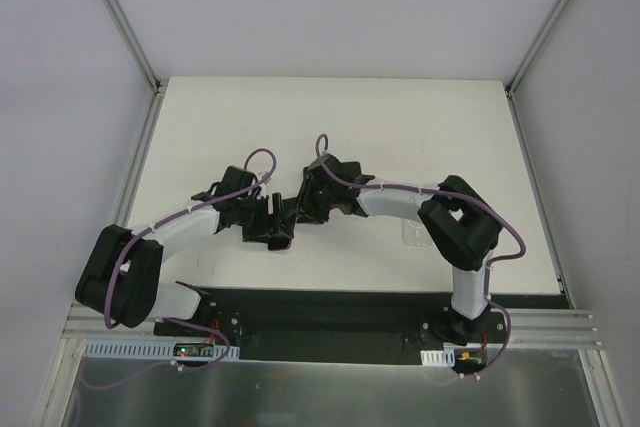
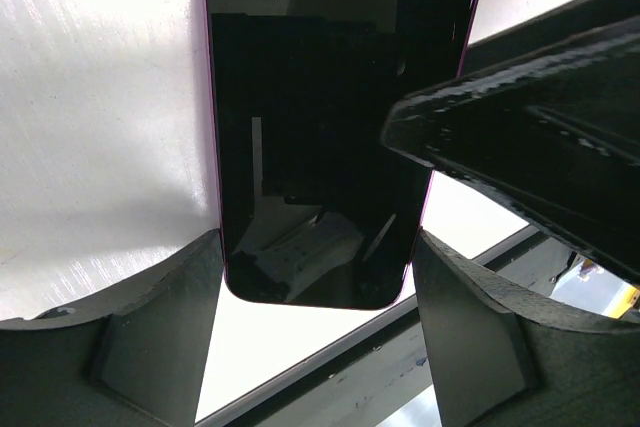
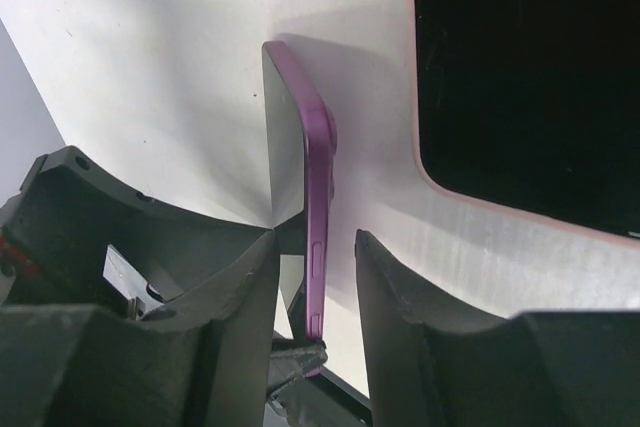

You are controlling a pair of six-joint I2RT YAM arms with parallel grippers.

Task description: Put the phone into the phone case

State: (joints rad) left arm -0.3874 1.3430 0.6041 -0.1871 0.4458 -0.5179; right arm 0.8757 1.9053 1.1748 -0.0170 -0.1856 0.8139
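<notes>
Phone [image 2: 310, 147]: in the left wrist view, dark screen face-on, clamped across its width by the left gripper [image 2: 317, 247]. The right wrist view shows me its purple edge, with the right gripper [image 3: 315, 237] narrow around it and a gap showing. Pink-rimmed dark slab [image 3: 530, 77] lies flat on the tabletop [image 3: 150, 67] beside it. Overhead, the arms hide part of it.

1. White table [image 1: 400, 127] fills the middle, its surface plain and matte.
2. Along the table's near edge, there's a black base plate [image 1: 330, 312] lying flat.
3. Just past that plate, an aluminium rail [image 1: 560, 325] runs parallel to the table's near edge.
4. A slotted white cable duct [image 1: 130, 350] sits off the table's near-left corner.
5. Nearer still than the table, a shiny metal sheet [image 1: 330, 397].
6. Grey wall panels [image 1: 340, 7] rise behind and beside the table.
7. A metal strut [image 1: 120, 17] climbs from the table's far-left corner.
</notes>
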